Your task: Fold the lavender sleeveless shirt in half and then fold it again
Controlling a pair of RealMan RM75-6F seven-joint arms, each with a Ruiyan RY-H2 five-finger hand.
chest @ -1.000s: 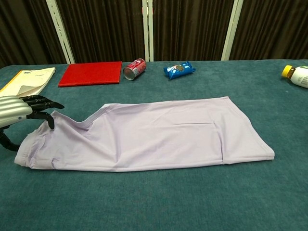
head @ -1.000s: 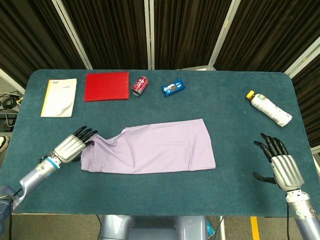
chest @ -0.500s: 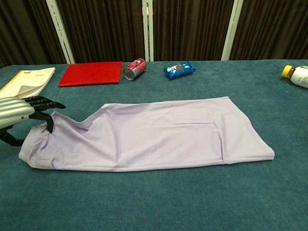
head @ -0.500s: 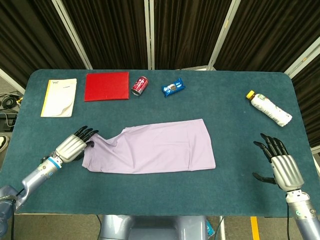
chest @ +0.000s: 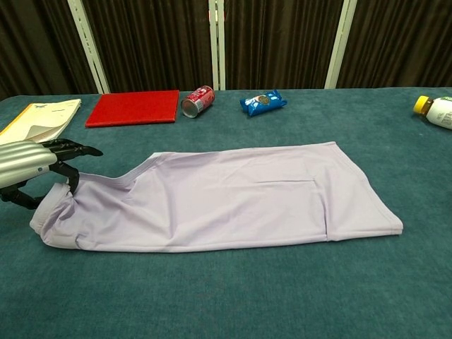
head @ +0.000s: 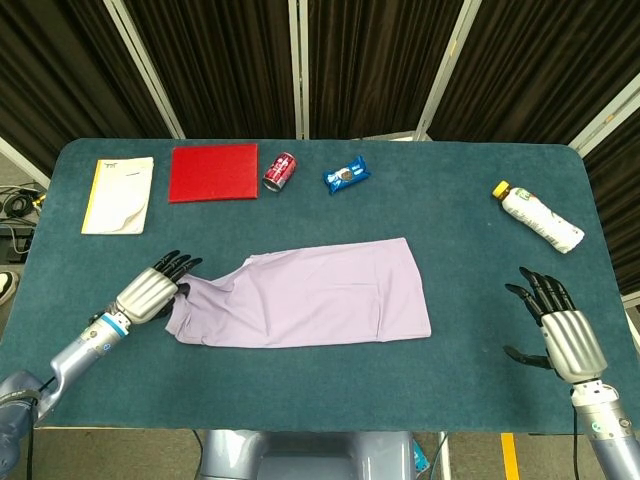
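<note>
Now my left hand (head: pixel 150 292) grips the shoulder end of the shirt (head: pixel 320 292), dark fingertips (chest: pixel 70 150) curled over the cloth while the thumb goes under it. Compared with a second ago that hand has crept a little toward the middle of the table (head: pixel 470 230), and the cloth has come with it: the left edge of the shirt, which lay flat and further out, is now bunched and rolled up into a soft ridge just under my fingers. In the chest view the ridge stands slightly off the table top, where earlier the corner reached almost to the frame's edge.

Otherwise the shirt lies as before, already folded once lengthwise, a long lavender strip across the near middle of the table, its hem end to my right flat and unmoved, a faint crease running down near that end.

My right hand (head: pixel 560 325) hovers near the right edge of the table, well apart from the shirt, fingers spread and holding nothing; it has hardly shifted. It shows only in the head view.

Along the far side nothing has changed: a yellow-edged notebook (head: pixel 118 195) at the left, a red board (head: pixel 214 172) beside it, a red can (head: pixel 279 170) lying on its side, a blue snack packet (head: pixel 346 175), and a white bottle (head: pixel 538 216) with a yellow cap lying far to the right.
</note>
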